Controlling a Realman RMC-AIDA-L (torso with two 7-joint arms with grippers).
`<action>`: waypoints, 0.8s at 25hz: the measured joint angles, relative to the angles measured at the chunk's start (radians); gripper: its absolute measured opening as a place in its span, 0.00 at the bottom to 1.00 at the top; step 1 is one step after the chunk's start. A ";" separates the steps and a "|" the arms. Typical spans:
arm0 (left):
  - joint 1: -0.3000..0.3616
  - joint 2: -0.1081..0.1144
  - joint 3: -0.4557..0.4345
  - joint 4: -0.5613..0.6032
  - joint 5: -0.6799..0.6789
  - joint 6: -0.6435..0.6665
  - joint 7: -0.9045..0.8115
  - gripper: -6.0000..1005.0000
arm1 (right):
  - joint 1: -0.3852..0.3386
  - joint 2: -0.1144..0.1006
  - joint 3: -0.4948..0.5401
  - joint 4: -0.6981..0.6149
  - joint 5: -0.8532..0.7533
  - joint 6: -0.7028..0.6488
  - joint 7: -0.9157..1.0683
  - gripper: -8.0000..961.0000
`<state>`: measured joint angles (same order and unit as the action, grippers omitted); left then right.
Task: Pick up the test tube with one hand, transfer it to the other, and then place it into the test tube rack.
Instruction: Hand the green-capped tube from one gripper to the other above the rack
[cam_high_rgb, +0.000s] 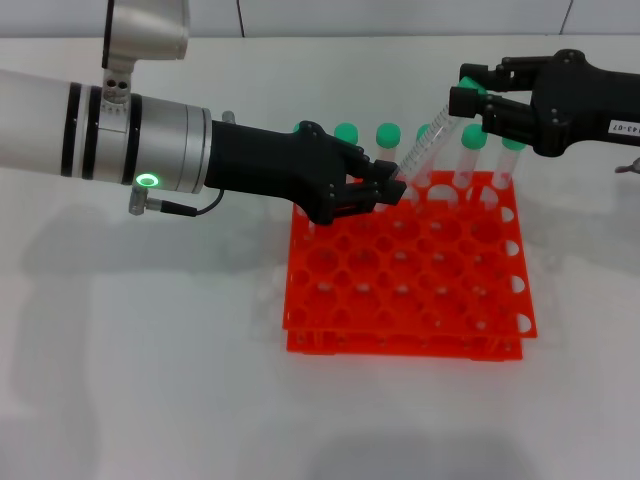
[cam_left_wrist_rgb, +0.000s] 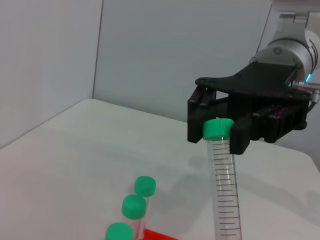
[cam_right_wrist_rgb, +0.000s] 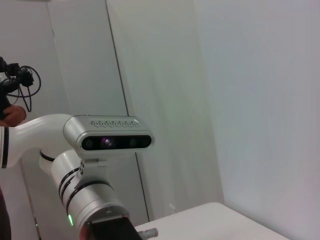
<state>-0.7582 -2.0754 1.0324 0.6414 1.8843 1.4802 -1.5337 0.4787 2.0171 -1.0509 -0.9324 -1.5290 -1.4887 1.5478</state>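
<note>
The test tube (cam_high_rgb: 425, 150) is clear with a green cap and hangs tilted above the back row of the orange-red test tube rack (cam_high_rgb: 400, 300). My left gripper (cam_high_rgb: 388, 188), on the white-grey arm with the green ring, is shut on the tube's lower end. My right gripper (cam_high_rgb: 468, 105), black with a white label, comes in from the right at the tube's top. In the left wrist view its fingers (cam_left_wrist_rgb: 240, 137) sit against both sides of the green cap (cam_left_wrist_rgb: 217, 129), and the tube (cam_left_wrist_rgb: 222, 190) runs down from there.
Several other green-capped tubes (cam_high_rgb: 388, 133) stand in the rack's back row, close under both grippers; three of their caps show in the left wrist view (cam_left_wrist_rgb: 145, 186). The rack's front rows hold open holes. White tabletop surrounds the rack. The right wrist view shows the left arm's camera (cam_right_wrist_rgb: 110, 137) and walls.
</note>
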 joint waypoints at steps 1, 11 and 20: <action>0.000 0.000 0.000 0.000 -0.001 0.000 0.001 0.29 | 0.000 0.000 0.000 0.000 0.000 0.000 0.000 0.30; 0.007 0.000 0.000 0.000 -0.004 0.002 0.002 0.29 | -0.001 0.000 -0.001 -0.001 -0.002 -0.002 -0.002 0.30; 0.015 -0.003 -0.005 0.000 -0.010 -0.007 -0.003 0.29 | -0.004 0.000 0.000 -0.007 -0.002 0.000 -0.002 0.30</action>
<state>-0.7436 -2.0784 1.0279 0.6413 1.8741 1.4733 -1.5368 0.4745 2.0171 -1.0507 -0.9390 -1.5311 -1.4889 1.5461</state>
